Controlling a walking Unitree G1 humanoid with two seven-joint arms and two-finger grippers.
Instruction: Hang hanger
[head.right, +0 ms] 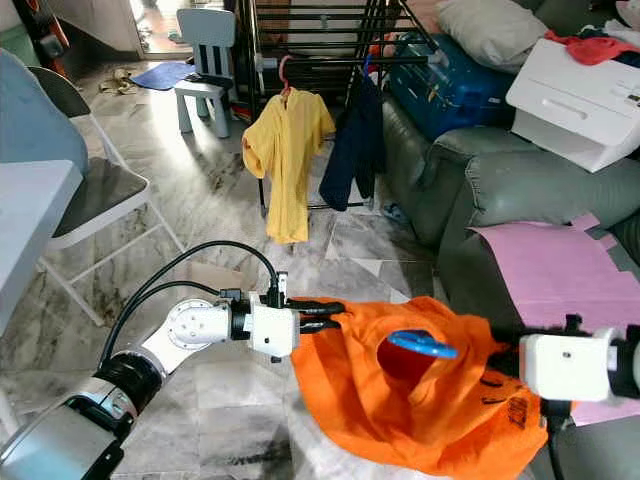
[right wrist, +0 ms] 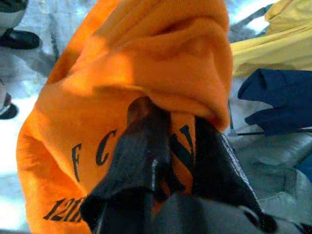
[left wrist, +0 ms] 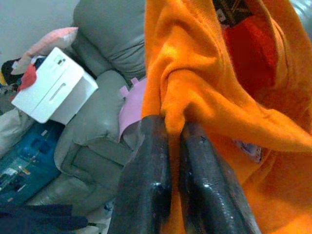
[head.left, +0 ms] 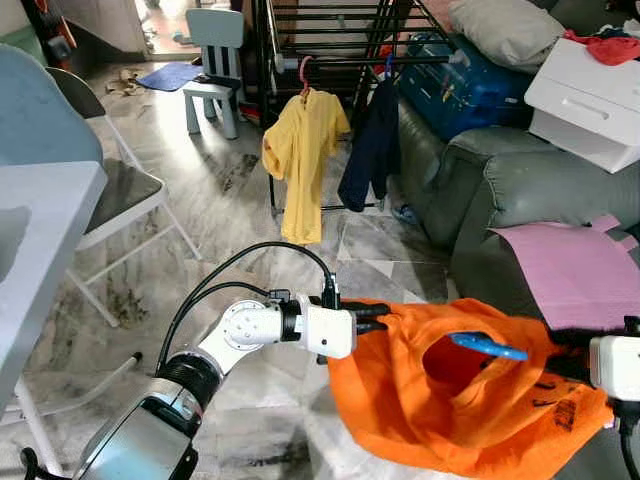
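The robot holds an orange shirt (head.left: pixel 450 410) up between its two arms, over the marble floor (head.left: pixel 230 190). The left gripper (head.left: pixel 378 318) pinches one edge of the shirt, and in the left wrist view its two black fingers (left wrist: pixel 151 185) are pressed together with orange cloth squeezed between them. The right gripper (right wrist: pixel 173 146) pinches the other side, and its fingers (right wrist: pixel 141 146) close on a fold of the cloth near some black letters.

A blue hanger (head.left: pixel 488 347) sits inside the neck hole of the shirt. It lies between the two grippers, a bit nearer the right one, and neither gripper touches it. Just its blue hook and top part stick out of the hole.

Farther back stands a black drying rack (head.left: pixel 340 50). A yellow shirt (head.left: pixel 303 160) hangs on it from a pink hanger (head.left: pixel 305 72), and a dark blue shirt (head.left: pixel 372 145) hangs just beside it.

A grey sofa (head.left: pixel 520 190) is on the robot's right, with a pink sheet (head.left: pixel 575 270) on it and a white box (head.left: pixel 590 100) on top. A folding chair (head.left: pixel 110 190) stands on the robot's left
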